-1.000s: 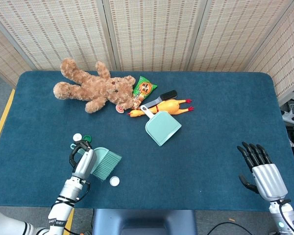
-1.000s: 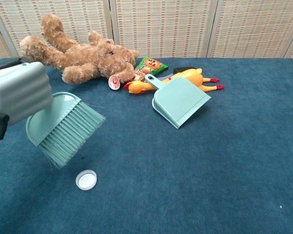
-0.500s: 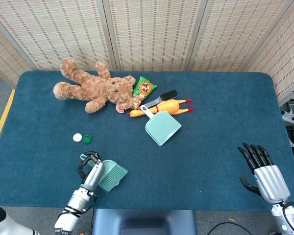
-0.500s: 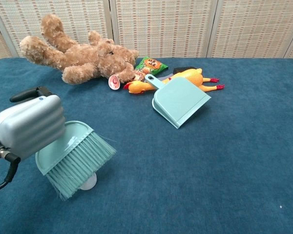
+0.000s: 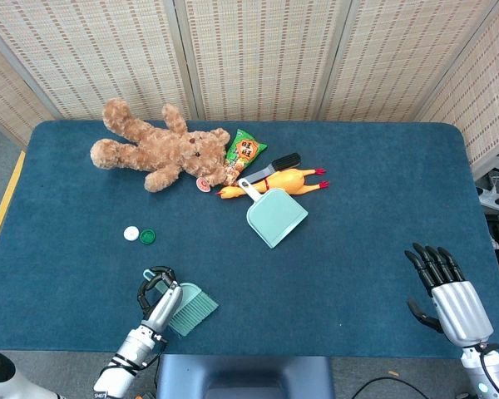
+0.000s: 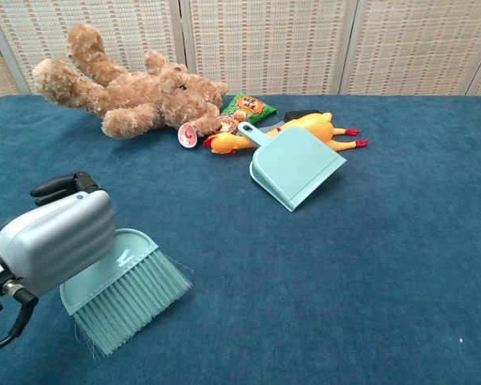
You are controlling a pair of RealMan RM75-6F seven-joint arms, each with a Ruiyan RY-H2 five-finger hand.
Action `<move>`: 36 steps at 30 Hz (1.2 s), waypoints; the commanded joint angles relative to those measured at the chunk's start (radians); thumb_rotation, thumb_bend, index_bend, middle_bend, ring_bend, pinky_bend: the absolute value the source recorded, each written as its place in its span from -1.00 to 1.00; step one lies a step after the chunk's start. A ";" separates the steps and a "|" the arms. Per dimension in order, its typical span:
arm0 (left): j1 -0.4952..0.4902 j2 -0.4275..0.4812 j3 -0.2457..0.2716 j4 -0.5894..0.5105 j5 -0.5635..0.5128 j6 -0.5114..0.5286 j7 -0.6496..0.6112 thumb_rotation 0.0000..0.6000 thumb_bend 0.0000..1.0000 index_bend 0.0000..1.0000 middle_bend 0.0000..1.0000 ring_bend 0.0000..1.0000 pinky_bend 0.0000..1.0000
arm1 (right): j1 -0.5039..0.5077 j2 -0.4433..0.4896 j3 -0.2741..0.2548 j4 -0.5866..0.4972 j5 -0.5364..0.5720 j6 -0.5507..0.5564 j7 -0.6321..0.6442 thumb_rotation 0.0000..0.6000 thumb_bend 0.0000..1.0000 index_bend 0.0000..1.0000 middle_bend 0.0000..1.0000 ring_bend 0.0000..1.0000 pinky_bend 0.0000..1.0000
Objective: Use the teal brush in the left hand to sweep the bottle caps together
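My left hand (image 5: 160, 301) (image 6: 52, 241) grips the teal brush (image 5: 190, 306) (image 6: 124, 293) near the table's front edge, bristles pointing right and down toward the cloth. A white bottle cap (image 5: 131, 233) and a green bottle cap (image 5: 148, 236) lie side by side farther back on the left, well apart from the brush. The white cap seen earlier by the front edge is hidden under or behind the brush. My right hand (image 5: 445, 287) hovers at the front right with fingers apart, holding nothing.
A teal dustpan (image 5: 274, 214) (image 6: 293, 164) lies mid-table. Behind it are a rubber chicken (image 5: 274, 182), a black brush (image 5: 273, 166), a snack packet (image 5: 244, 153) and a teddy bear (image 5: 158, 152). The blue table (image 5: 358, 216) ends just in front of my left hand.
My left hand has pulled the brush toward the front edge and down. The lone white cap near the front went out of sight beneath the bristles. The right hand has stayed still.
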 commanded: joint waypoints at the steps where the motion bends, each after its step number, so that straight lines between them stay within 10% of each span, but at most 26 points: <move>1: 0.016 -0.026 0.003 0.068 0.010 -0.005 0.025 1.00 0.10 0.74 1.00 0.48 0.62 | -0.001 0.001 0.001 -0.002 0.002 0.000 -0.002 1.00 -0.53 -1.00 -1.00 -1.00 -1.00; 36: 0.079 -0.067 -0.128 0.350 0.014 -0.064 -0.005 1.00 0.10 0.74 1.00 0.48 0.63 | -0.004 0.008 0.011 -0.016 0.029 -0.012 -0.017 1.00 -0.53 -1.00 -1.00 -1.00 -1.00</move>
